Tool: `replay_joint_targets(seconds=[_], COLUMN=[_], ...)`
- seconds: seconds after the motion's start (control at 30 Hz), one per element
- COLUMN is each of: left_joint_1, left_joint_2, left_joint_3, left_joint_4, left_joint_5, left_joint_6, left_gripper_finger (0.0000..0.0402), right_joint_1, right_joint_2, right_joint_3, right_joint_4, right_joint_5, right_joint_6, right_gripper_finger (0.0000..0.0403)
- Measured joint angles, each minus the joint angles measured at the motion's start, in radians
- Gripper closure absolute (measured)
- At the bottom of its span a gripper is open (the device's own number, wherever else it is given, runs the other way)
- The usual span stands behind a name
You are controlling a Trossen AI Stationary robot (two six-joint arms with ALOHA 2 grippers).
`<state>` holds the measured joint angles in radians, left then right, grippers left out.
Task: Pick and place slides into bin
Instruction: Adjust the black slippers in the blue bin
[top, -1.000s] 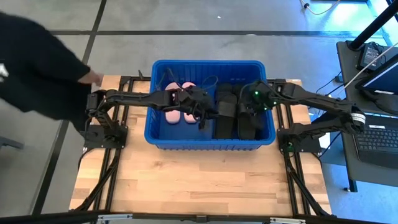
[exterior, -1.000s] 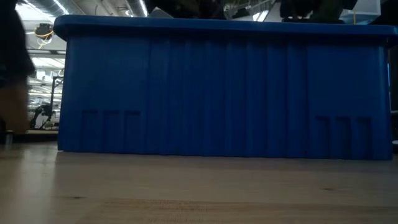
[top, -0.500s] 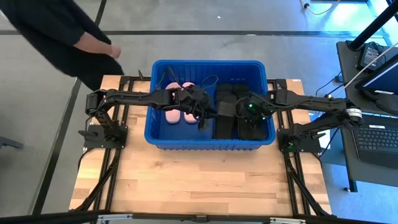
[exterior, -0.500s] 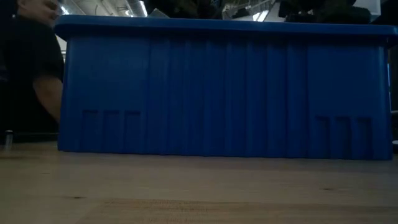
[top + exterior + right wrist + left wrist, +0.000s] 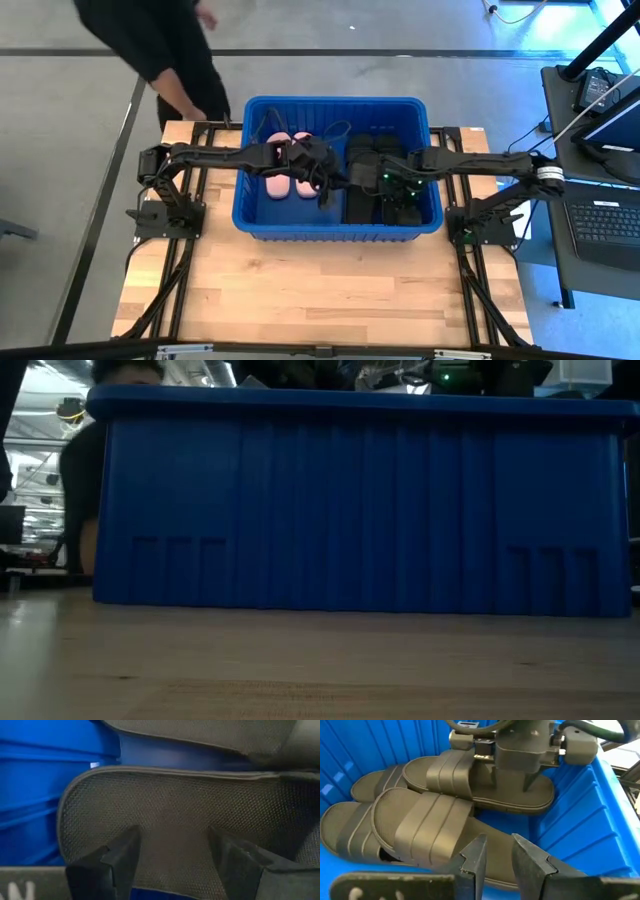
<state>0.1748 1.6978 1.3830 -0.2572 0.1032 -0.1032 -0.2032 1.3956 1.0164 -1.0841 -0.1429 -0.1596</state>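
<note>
The blue bin (image 5: 338, 104) stands at the table's far middle; its near wall fills the low view (image 5: 360, 510). Inside, the pale pink slides (image 5: 277, 186) lie at the left and several black slides (image 5: 360, 203) at the right, some stacked (image 5: 420, 820). My left gripper (image 5: 326, 184) hangs open and empty in the bin's middle, above the black slides (image 5: 496, 857). My right gripper (image 5: 385, 181) is open, fingers pointing down close over a black slide (image 5: 520, 802), whose mesh footbed (image 5: 170, 810) fills the right wrist view. My right gripper comes at the black slide's footbed (image 5: 170, 820) from above, its open fingers (image 5: 112, 862) spread over the rounded end. I cannot tell whether the fingertips touch it. The slide lies flat on the slides under it.
The bin's ribbed walls (image 5: 580, 815) close in around both grippers. A person in dark clothes (image 5: 170, 50) stands past the table's far left corner. The bare wooden tabletop (image 5: 320, 280) stretches from the bin to the near edge.
My right gripper has moved toward the table's left and near edge, and down into the bin over the black slides. The person has walked from the table's left side to behind its far left corner.
</note>
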Motion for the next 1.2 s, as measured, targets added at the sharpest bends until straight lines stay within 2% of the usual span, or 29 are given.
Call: replay_joint_targets(seconds=[0.4,0.47,0.6,0.83,1.1,1.2], left_joint_1=[0.023,0.028,0.039,0.048,0.048,0.052], left_joint_2=[0.000,0.000,0.001,0.001,0.001,-0.007], left_joint_3=[0.000,0.000,0.000,0.000,0.000,-0.001], left_joint_4=[-0.004,-0.003,-0.004,-0.004,-0.004,-0.008], left_joint_5=[0.026,0.065,0.121,0.125,0.131,0.194], left_joint_6=[0.000,-0.001,-0.001,-0.015,-0.026,-0.029], left_gripper_finger=[0.0319,0.0319,0.0319,0.0319,0.0319,0.0319], right_joint_1=[-0.031,-0.048,-0.080,-0.088,-0.088,-0.088], right_joint_2=[0.029,0.036,0.034,0.047,0.047,0.046], right_joint_3=[-0.002,-0.009,-0.010,-0.011,0.039,0.090], right_joint_4=[0.003,0.021,0.027,0.039,-0.042,-0.119], right_joint_5=[-0.015,0.042,0.044,0.123,0.073,0.060], right_joint_6=[-0.046,-0.056,-0.064,-0.153,-0.143,-0.142], right_gripper_finger=[0.0169,0.0169,0.0169,0.0169,0.0169,0.0169])
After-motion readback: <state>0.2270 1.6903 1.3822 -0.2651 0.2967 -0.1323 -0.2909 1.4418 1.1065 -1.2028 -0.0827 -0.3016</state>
